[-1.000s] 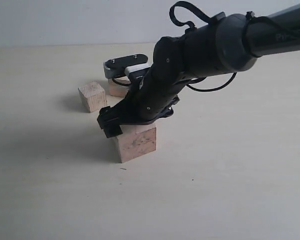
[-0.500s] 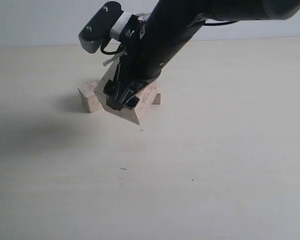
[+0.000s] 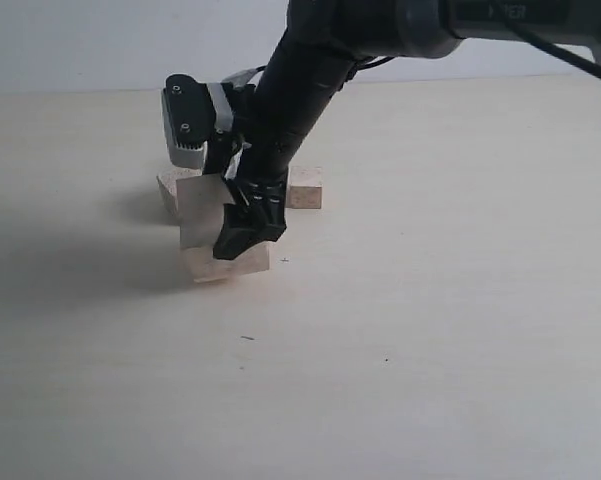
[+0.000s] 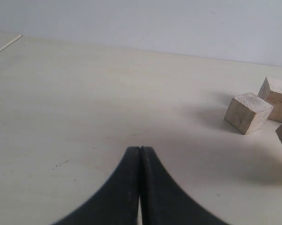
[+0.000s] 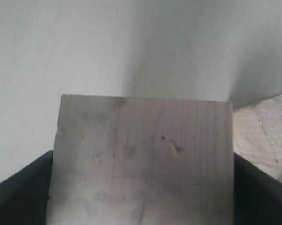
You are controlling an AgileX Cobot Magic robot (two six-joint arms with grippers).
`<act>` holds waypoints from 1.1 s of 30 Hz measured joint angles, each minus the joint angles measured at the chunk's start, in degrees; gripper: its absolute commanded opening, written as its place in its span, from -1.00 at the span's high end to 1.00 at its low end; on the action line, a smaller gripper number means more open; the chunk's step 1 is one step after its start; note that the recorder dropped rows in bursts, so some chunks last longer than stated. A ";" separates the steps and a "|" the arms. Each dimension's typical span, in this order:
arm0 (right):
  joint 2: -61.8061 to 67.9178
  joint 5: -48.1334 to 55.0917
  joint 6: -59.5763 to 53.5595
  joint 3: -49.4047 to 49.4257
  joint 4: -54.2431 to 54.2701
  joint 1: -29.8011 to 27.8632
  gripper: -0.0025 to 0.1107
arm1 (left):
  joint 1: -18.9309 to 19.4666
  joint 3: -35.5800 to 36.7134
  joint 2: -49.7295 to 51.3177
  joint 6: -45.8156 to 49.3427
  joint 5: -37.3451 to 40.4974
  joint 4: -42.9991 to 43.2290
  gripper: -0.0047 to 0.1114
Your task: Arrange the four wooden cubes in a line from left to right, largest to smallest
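Observation:
My right gripper [image 3: 230, 235] reaches across from the upper right and is shut on the largest wooden cube [image 3: 200, 215], which is low at the table, left of centre. In the right wrist view this cube [image 5: 145, 140] fills the space between the black fingers [image 5: 19, 192]. A mid-sized cube [image 3: 166, 187] peeks out behind it on the left. A small cube [image 3: 305, 187] lies behind on the right. The arm hides the fourth cube in the exterior view. The left wrist view shows my left gripper [image 4: 140, 151] shut and empty, with two cubes [image 4: 248, 112] [image 4: 278, 98] beyond it.
The pale table [image 3: 430, 350] stretches bare to the front and right of the cubes. A grey wall [image 3: 80, 40] runs along the far edge. The right arm [image 3: 310, 60] slants over the cube group from the upper right.
The right gripper lifted the largest cube from the front centre, swung it back and left, and now holds it low at the table beside the mid-sized cube.

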 measured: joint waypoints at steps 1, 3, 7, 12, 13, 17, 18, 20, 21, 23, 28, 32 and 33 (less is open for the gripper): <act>0.51 0.00 -1.07 0.00 1.72 0.00 0.96 | 0.00 0.00 0.00 0.00 0.00 0.00 0.92; 1.65 0.00 -2.58 0.00 4.32 0.10 0.96 | 0.00 0.00 0.00 0.00 0.00 0.00 0.92; 4.15 -0.12 -1.66 0.00 4.82 0.10 0.96 | 0.00 0.00 0.00 0.00 0.00 0.00 0.92; 4.72 -1.63 -0.40 -0.18 5.23 0.10 0.96 | 0.00 0.00 0.00 0.00 0.00 0.00 0.92; 4.80 -1.95 -0.15 -0.18 5.37 0.10 0.96 | 0.00 0.00 0.00 0.00 0.00 0.00 0.92; 4.80 -3.70 2.24 -0.18 5.62 0.10 0.96 | 0.00 0.00 0.00 0.00 0.00 0.00 0.92; 4.94 -3.97 2.93 -0.18 5.62 0.10 0.96 | 0.00 0.00 0.00 0.00 0.00 0.00 0.92; 4.94 -4.21 3.53 -0.18 5.62 0.10 0.96 | 0.00 0.00 0.00 0.00 0.00 0.00 0.92; 4.94 -4.21 3.70 -0.18 5.62 0.10 0.96 | 0.00 0.00 0.00 0.00 0.00 0.00 0.92; 4.94 -4.21 3.82 -0.18 5.62 0.10 0.96 | 0.00 0.00 0.00 0.00 0.00 0.00 0.92; 4.94 -4.21 3.82 -0.18 5.62 0.10 0.72 | 0.00 0.00 0.00 0.00 0.00 0.00 0.92; 4.94 -4.21 3.82 -0.18 5.62 0.10 0.13 | 0.00 0.00 0.00 0.00 0.00 0.00 0.92; 4.94 -4.21 3.82 -0.18 5.62 0.10 -0.08 | 0.00 0.00 0.00 0.00 0.00 0.00 0.92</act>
